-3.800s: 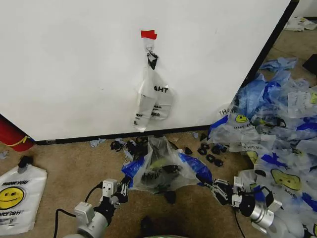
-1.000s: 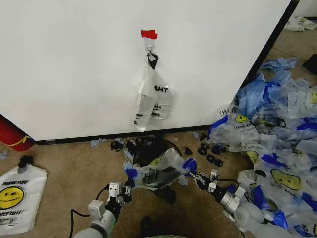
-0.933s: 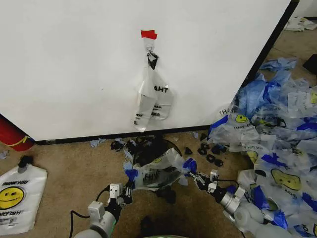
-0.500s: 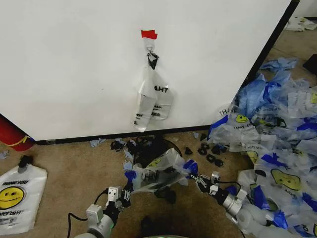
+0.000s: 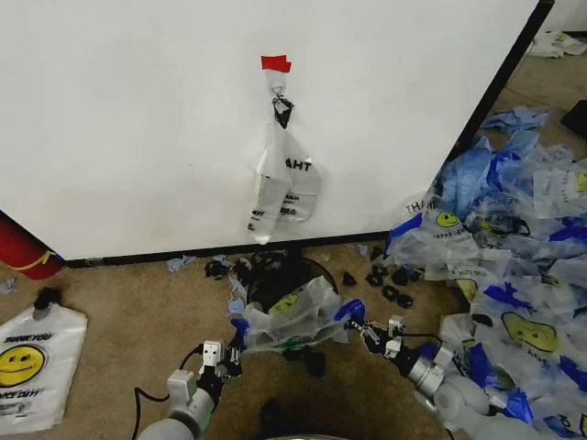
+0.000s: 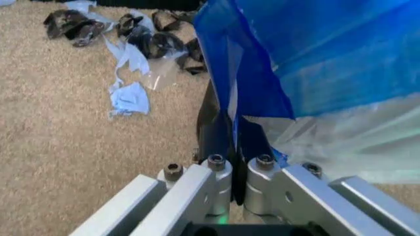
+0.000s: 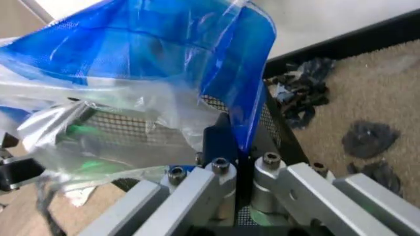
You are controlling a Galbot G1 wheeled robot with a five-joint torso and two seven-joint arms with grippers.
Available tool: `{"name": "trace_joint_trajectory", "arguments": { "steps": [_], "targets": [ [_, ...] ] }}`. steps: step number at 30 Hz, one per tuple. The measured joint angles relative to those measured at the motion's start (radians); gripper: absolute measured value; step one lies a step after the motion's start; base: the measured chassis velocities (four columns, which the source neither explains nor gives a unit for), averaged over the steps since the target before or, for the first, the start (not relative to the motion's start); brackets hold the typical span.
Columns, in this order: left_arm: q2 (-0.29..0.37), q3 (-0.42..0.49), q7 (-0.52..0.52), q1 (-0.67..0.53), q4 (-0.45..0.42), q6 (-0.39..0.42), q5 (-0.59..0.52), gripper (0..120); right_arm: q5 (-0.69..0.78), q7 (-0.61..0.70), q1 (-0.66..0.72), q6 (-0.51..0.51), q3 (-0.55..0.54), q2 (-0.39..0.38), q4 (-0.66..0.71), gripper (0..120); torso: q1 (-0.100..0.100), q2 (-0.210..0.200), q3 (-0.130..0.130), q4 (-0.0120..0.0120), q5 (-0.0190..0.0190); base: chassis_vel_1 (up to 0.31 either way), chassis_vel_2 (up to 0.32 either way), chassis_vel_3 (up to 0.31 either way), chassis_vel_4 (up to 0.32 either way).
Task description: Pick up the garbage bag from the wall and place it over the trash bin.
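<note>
Stretching the bag [image 5: 293,316] between them, both grippers pinch its blue handle strips: the left gripper [image 5: 237,332] has its fingers closed on the left strip, the right gripper [image 5: 356,321] on the right. The bag's long axis runs left to right, draped over the near rim of the bin [image 5: 275,272], whose far side lies uncovered toward the wall [image 5: 138,137].

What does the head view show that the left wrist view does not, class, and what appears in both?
Head view alone: the wall with a narrower bag hanging under red tape, the trash bin, and the right gripper holding the garbage bag's other handle. Left wrist view alone: the left gripper's fingers pinched shut on a blue handle strip. Both: the garbage bag, left gripper, carpet and scattered scraps.
</note>
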Motion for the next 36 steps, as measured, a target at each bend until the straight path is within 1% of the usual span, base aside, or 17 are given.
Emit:
{"name": "trace_joint_trajectory", "arguments": {
  "steps": [3, 7, 16, 17, 20, 26, 28, 30, 32, 36],
  "targets": [
    [-0.006, 0.016, 0.001, -0.031, 0.021, 0.000, -0.023, 0, 0.001, 0.009, 0.005, -0.002, -0.012, 0.008, -0.014, 0, 0.000, 0.000, 0.000, -0.0002, 0.0000, 0.000, 0.000, 0.000, 0.000],
    [-0.015, 0.024, 0.002, -0.049, 0.025, 0.001, -0.028, 0, 0.007, 0.022, 0.008, -0.008, -0.018, 0.018, -0.023, 0, 0.000, 0.000, 0.000, -0.0002, 0.0002, 0.000, 0.000, 0.000, 0.000],
    [-0.012, 0.023, -0.002, -0.064, -0.005, -0.002, -0.028, 0, 0.022, 0.078, 0.011, -0.035, -0.030, 0.008, -0.002, 0, 0.000, 0.000, 0.000, -0.0002, -0.0001, 0.000, 0.000, 0.000, 0.000],
    [-0.007, 0.021, -0.004, -0.059, -0.014, -0.003, -0.028, 0, 0.024, 0.088, 0.011, -0.040, -0.030, 0.003, 0.006, 0, 0.000, 0.000, 0.000, -0.0001, 0.0004, 0.000, 0.000, 0.000, 0.000],
    [0.004, 0.017, -0.006, -0.051, -0.029, -0.003, -0.027, 0, 0.026, 0.104, 0.010, -0.049, -0.028, -0.009, 0.024, 0, 0.000, 0.000, 0.000, 0.0000, 0.0002, 0.000, 0.000, 0.000, 0.000],
    [0.049, 0.013, -0.008, -0.038, -0.074, 0.005, -0.038, 0, 0.024, 0.137, 0.003, -0.063, 0.001, -0.083, 0.090, 0, 0.000, 0.000, 0.000, -0.0002, 0.0001, 0.000, 0.000, 0.000, 0.000],
    [0.049, 0.013, -0.007, -0.042, -0.071, 0.005, -0.041, 0, 0.027, 0.142, 0.004, -0.064, 0.001, -0.089, 0.099, 0, 0.000, 0.000, 0.000, -0.0002, 0.0002, 0.000, 0.000, 0.000, 0.000],
    [0.039, 0.024, -0.008, -0.070, -0.041, 0.006, -0.058, 0, 0.042, 0.159, 0.016, -0.074, -0.007, -0.104, 0.126, 0, 0.000, 0.000, 0.000, 0.0000, -0.0001, 0.000, 0.000, 0.000, 0.000],
    [0.026, 0.053, -0.020, -0.121, -0.013, 0.010, -0.104, 0, 0.047, 0.181, 0.034, -0.077, -0.029, -0.106, 0.129, 0, 0.000, 0.000, 0.000, -0.0002, 0.0002, 0.000, 0.000, 0.000, 0.000],
    [0.019, 0.066, -0.024, -0.150, -0.003, 0.015, -0.118, 0, 0.064, 0.208, 0.036, -0.087, -0.036, -0.105, 0.139, 0, 0.000, 0.000, 0.000, -0.0002, 0.0002, 0.000, 0.000, 0.000, 0.000]
  ]
}}
